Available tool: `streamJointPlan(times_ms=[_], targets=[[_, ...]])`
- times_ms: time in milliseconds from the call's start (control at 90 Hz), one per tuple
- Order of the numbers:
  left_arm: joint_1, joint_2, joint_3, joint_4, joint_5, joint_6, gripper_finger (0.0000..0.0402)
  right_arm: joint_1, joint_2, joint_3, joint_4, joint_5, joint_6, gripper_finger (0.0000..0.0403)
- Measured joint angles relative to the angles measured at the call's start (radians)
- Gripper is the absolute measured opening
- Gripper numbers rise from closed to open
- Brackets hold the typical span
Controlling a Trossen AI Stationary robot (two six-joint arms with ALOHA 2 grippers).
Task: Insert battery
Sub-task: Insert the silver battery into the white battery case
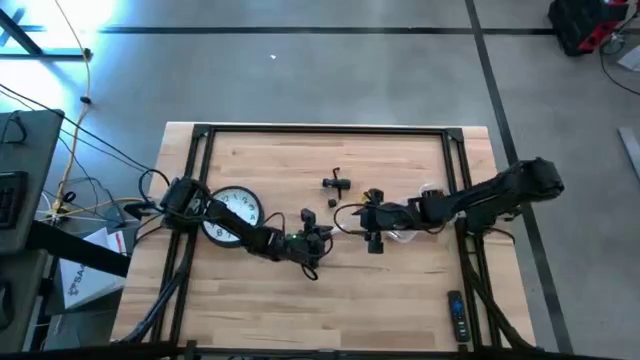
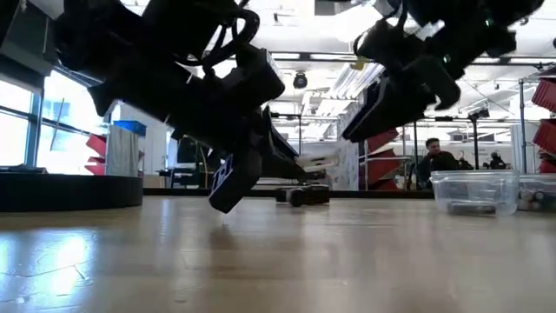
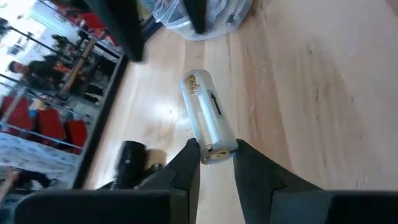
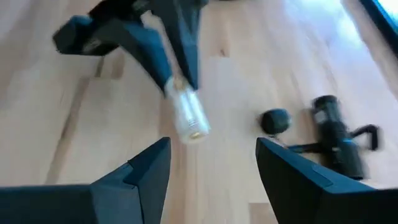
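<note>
The battery (image 3: 205, 118) is a clear cylinder with gold contacts at both ends. My left gripper (image 3: 214, 155) is shut on it near the table's middle (image 1: 315, 243). The right wrist view shows the battery (image 4: 186, 118) sticking out below the left fingers (image 4: 177, 59). My right gripper (image 4: 211, 168) stands open, a short way to the right of it (image 1: 365, 218), facing it with nothing between its fingers. A black flashlight body (image 1: 337, 182) and a small black cap (image 1: 333, 201) lie on the table beyond both grippers; the right wrist view also shows the flashlight body (image 4: 336, 137) and the cap (image 4: 275, 120). My left gripper pinches one end of the battery (image 3: 214, 149) between its two fingers. The rest of the cylinder sticks out past the fingertips, in line with them. The fingers slant down toward the table's right side. The battery looks clear of the tabletop, its free end (image 3: 194, 82) lowest.
A round white clock (image 1: 232, 215) lies under my left arm. A clear plastic container (image 2: 473, 191) stands under my right arm, and a remote control (image 1: 456, 315) lies near the front right. A black frame (image 1: 320, 130) runs round the table's edges. A person (image 2: 434, 158) sits beyond the table.
</note>
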Motion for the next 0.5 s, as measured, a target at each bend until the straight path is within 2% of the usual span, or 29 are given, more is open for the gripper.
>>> streamJointPlan(times_ms=[144,244,378,500], targets=[[0.046,0.000,0.000,-0.057,0.143,-0.095,0.0060,-0.033,0.031,-0.023,0.069,-0.084,0.044,0.0204],[0.066,0.000,0.000,-0.098,0.202,-0.149,0.0060,-0.052,0.096,-0.060,0.162,-0.116,0.063,0.0204],[0.076,0.000,0.001,-0.115,0.235,-0.177,0.0060,-0.072,0.201,-0.075,0.310,-0.201,0.080,0.0204],[0.076,0.000,0.001,-0.119,0.235,-0.176,0.0060,-0.083,0.264,-0.075,0.412,-0.215,0.077,0.0204]])
